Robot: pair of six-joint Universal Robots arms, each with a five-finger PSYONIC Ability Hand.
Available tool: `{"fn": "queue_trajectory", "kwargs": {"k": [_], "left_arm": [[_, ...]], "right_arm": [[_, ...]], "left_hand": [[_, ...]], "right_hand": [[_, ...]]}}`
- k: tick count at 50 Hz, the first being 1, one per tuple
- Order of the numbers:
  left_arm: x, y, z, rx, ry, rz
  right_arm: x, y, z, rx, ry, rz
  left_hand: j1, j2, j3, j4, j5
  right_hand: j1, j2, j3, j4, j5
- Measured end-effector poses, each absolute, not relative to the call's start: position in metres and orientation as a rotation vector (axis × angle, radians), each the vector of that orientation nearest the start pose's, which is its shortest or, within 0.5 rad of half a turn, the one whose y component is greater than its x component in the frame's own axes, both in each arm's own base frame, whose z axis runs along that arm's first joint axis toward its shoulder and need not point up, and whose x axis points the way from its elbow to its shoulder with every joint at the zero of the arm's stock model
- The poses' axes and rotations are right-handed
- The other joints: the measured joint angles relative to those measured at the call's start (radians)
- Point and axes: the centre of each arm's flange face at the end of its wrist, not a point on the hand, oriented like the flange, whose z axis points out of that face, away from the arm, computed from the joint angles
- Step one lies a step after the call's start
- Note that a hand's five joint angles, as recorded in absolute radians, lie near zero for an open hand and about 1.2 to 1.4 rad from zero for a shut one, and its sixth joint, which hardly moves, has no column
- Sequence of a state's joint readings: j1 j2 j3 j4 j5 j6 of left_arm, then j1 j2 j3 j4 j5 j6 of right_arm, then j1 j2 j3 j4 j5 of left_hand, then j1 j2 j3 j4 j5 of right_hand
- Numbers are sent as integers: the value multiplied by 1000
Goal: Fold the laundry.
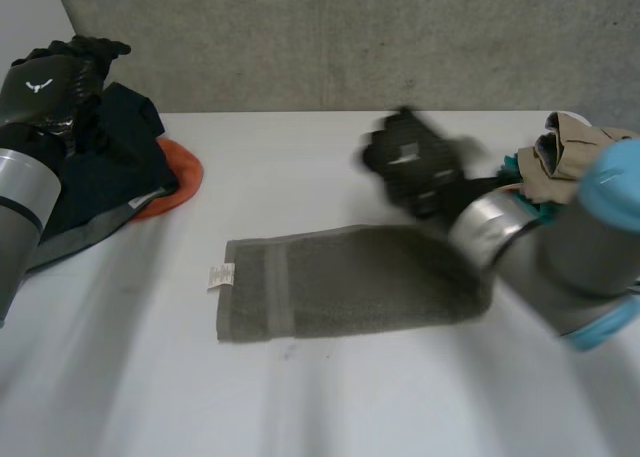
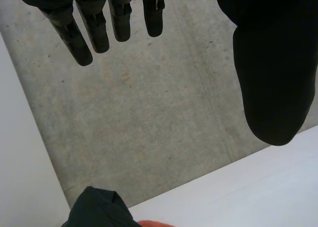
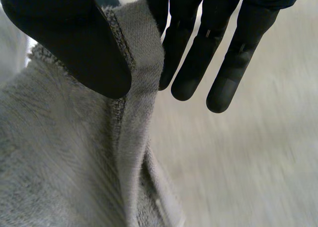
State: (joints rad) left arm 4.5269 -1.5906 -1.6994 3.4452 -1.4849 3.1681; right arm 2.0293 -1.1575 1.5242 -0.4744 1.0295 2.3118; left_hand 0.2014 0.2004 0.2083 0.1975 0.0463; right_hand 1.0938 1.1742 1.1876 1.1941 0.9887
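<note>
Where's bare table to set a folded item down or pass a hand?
Free: near strip of table before the grey towel; far strip between orange item and right robot hand. Crowded: dark clothes far left, beige pile far right.

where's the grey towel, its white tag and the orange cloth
grey towel (image 1: 350, 282): head view, middle of its flat part
white tag (image 1: 220, 275): head view, centre of the tag
orange cloth (image 1: 185, 172): head view, its bare rounded edge

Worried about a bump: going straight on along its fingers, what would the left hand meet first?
Likely the grey wall; nothing shows between it and the left hand, though depth is unclear.
</note>
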Motion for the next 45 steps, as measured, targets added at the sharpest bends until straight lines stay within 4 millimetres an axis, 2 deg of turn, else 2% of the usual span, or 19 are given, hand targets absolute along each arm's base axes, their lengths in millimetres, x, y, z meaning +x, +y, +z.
{"fn": "queue_trajectory", "kwargs": {"k": [2, 5, 8, 9, 11, 14, 15, 16, 17, 19, 20, 21, 22, 26, 28, 32, 34, 39, 45], "left_arm": [[-193, -288, 293, 326, 2148, -2504], [-190, -288, 289, 316, 2164, -2486], [-189, -288, 286, 312, 2180, -2469], [-188, -288, 283, 311, 2188, -2459], [-187, -287, 281, 311, 2196, -2449], [-187, -287, 280, 311, 2199, -2445], [-186, -287, 278, 316, 2206, -2436], [-186, -287, 278, 318, 2207, -2434], [-186, -288, 277, 324, 2206, -2432], [-186, -288, 277, 332, 2203, -2430], [-186, -288, 278, 336, 2199, -2430], [-186, -289, 279, 342, 2192, -2432], [-186, -289, 280, 346, 2186, -2435], [-187, -290, 284, 354, 2163, -2449], [-190, -290, 287, 358, 2155, -2457], [-203, -285, 290, 386, 2170, -2467], [-212, -281, 288, 415, 2191, -2467], [-250, -264, 273, 556, 2288, -2424], [-293, -249, 231, 720, 2385, -2215]], "right_arm": [[364, -236, 214, -1700, 1058, -2210], [401, -200, 194, -1750, 917, -2136], [419, -181, 178, -1793, 865, -2084], [433, -166, 160, -1845, 834, -2033], [441, -156, 146, -1899, 821, -1992], [442, -155, 144, -1907, 820, -1987], [449, -148, 127, -1996, 813, -1945], [450, -148, 125, -2011, 815, -1943], [450, -149, 122, -2041, 832, -1947], [450, -154, 124, -2055, 864, -1965], [450, -157, 126, -2055, 893, -1981], [448, -164, 132, -2039, 949, -2007], [446, -170, 138, -2014, 1001, -2028], [439, -182, 152, -1927, 1122, -2056], [421, -202, 180, -1695, 1327, -2062], [391, -225, 203, -1413, 1541, -2001], [377, -235, 206, -1311, 1631, -1958], [337, -256, 196, -1100, 1884, -1802], [299, -262, 164, -1106, 2089, -1647]], "left_hand": [[0, 0, 0, 0, 0], [0, 0, 0, 0, 0], [0, 0, 0, 0, 0], [0, 0, 0, 0, 0], [0, 0, 0, 0, 0], [0, 0, 0, 0, 0], [0, 0, 0, 0, 0], [0, 0, 0, 0, 0], [0, 0, 0, 0, 0], [0, 0, 0, 0, 0], [0, 0, 0, 0, 0], [0, 0, 0, 0, 0], [0, 0, 0, 0, 0], [0, 0, 0, 0, 0], [0, 0, 0, 0, 0], [0, 0, 0, 0, 0], [0, 0, 0, 0, 0], [0, 0, 0, 0, 0], [0, 0, 0, 0, 0]], "right_hand": [[0, 0, 0, 0, 0], [0, 0, 0, 0, 0], [0, 0, 0, 0, 0], [0, 0, 0, 0, 0], [0, 0, 0, 0, 0], [0, 0, 0, 0, 0], [0, -3, -14, -21, -1], [-5, -9, -17, -24, -3], [-224, -253, -262, -246, -224], [-579, -611, -584, -585, -579], [-676, -714, -704, -703, -702], [-835, -889, -882, -886, -872], [-867, -939, -937, -939, -918], [-874, -974, -983, -987, -948], [-874, -974, -983, -990, -948], [-874, -974, -983, -990, -948], [-874, -974, -983, -990, -948], [-874, -974, -983, -990, -948], [-874, -974, -983, -990, -948]]}}
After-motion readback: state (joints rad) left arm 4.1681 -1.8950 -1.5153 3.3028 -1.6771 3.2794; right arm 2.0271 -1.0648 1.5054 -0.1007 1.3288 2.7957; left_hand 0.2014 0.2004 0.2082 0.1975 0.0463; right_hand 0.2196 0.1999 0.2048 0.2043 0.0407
